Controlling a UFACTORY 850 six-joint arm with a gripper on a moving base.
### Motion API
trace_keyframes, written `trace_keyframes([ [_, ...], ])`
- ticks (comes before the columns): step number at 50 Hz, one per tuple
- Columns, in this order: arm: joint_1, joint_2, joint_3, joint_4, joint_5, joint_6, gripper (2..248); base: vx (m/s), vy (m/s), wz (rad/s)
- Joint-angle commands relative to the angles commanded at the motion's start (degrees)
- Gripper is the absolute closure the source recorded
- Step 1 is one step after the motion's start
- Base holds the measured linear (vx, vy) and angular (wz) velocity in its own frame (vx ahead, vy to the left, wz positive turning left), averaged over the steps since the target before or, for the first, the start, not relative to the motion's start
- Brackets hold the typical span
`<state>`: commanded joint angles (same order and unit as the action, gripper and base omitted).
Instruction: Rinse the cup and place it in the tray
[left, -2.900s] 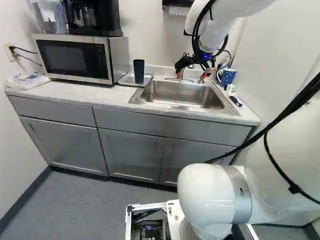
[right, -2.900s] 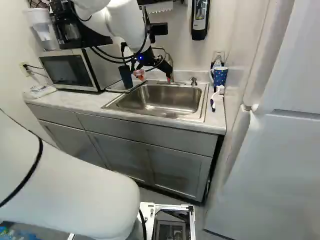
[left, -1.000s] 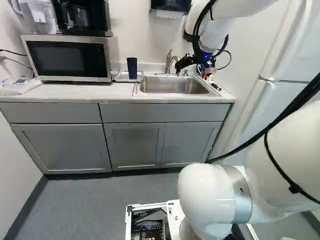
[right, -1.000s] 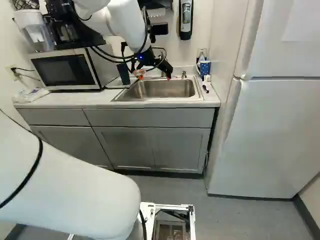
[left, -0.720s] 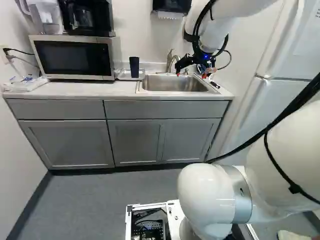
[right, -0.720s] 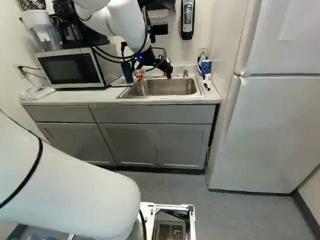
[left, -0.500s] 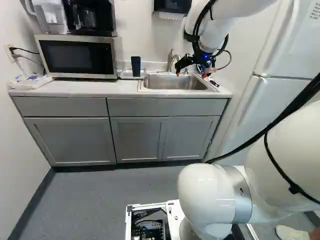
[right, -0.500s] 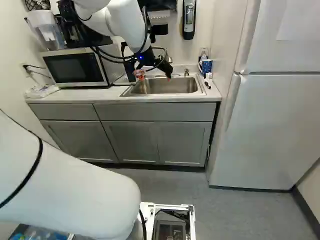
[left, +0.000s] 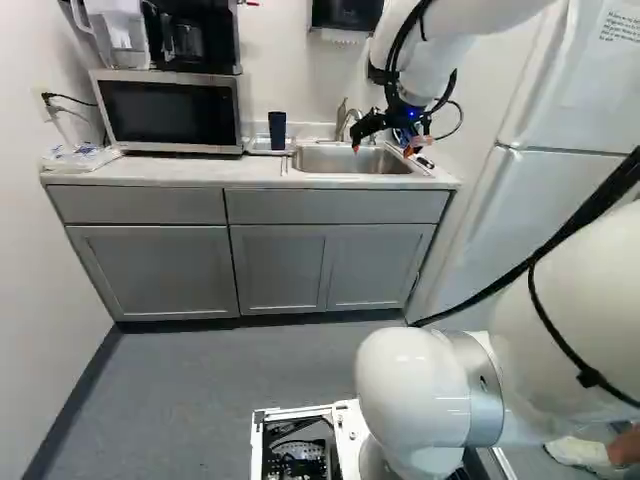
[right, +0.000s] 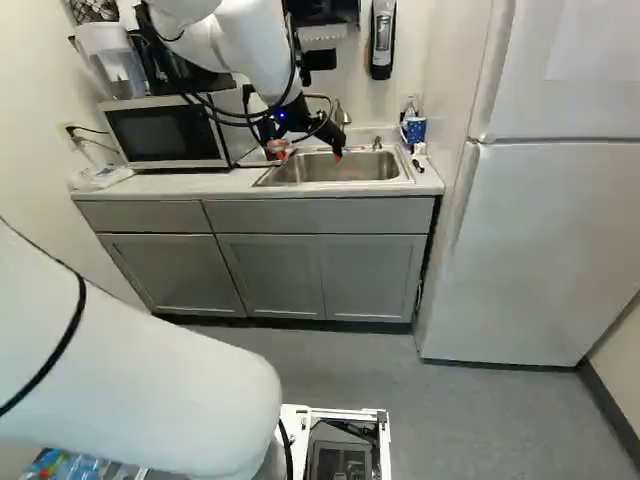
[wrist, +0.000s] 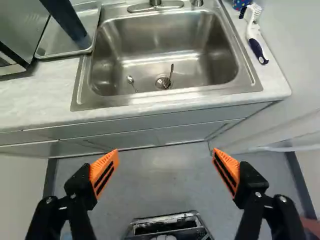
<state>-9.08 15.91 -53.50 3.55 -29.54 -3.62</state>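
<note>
"State of the hand (wrist: 165, 159)?"

"Opened wide, nothing gripped. It's held well clear of the tabletop (wrist: 35, 95), prob. so nothing's knocked."

"Cup?"

"If the dark cup (left: 277, 131) is meant, it's stood upright in the tray (wrist: 56, 39), presumably for draining. Whether it's been rinsed can't be told. The spotted mug (right: 414, 131) is set beside the sink (wrist: 150, 31), w/ the brush (wrist: 254, 38) nr. it, prob. for washing-up."

"Obstacles?"

"The tray's hemmed in btwn microwave (left: 170, 111) & sink, so a sideways reach could be hampered. If a rinse is needed, the faucet (left: 341, 117) must be cleared too. Two small utensils (wrist: 171, 72) are left nr. the drain (wrist: 161, 82)."
</note>
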Motion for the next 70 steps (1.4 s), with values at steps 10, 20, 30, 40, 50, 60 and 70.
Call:
trace_keyframes([
  [10, 0.0, 0.0, 0.0, 0.0, 0.0, 0.0, 3, 0.001, 0.001, 0.001],
  [20, 0.0, 0.0, 0.0, 0.0, 0.0, 0.0, 3, 0.000, 0.000, 0.000],
  [30, 0.0, 0.0, 0.2, 0.0, 0.3, 0.0, 3, 0.000, 0.000, 0.000],
  [40, 0.1, 0.0, 0.8, -0.1, 1.3, 0.1, 3, 0.000, 0.000, 0.000],
  [50, 0.3, 0.0, 1.7, -0.1, 2.8, 0.1, 3, 0.000, 0.000, 0.000],
  [60, 0.6, 0.0, 3.1, -0.2, 5.1, 0.2, 3, 0.000, 0.000, 0.000],
  [70, 0.9, 0.0, 4.8, -0.4, 7.9, 0.4, 3, 0.000, 0.000, 0.000],
])
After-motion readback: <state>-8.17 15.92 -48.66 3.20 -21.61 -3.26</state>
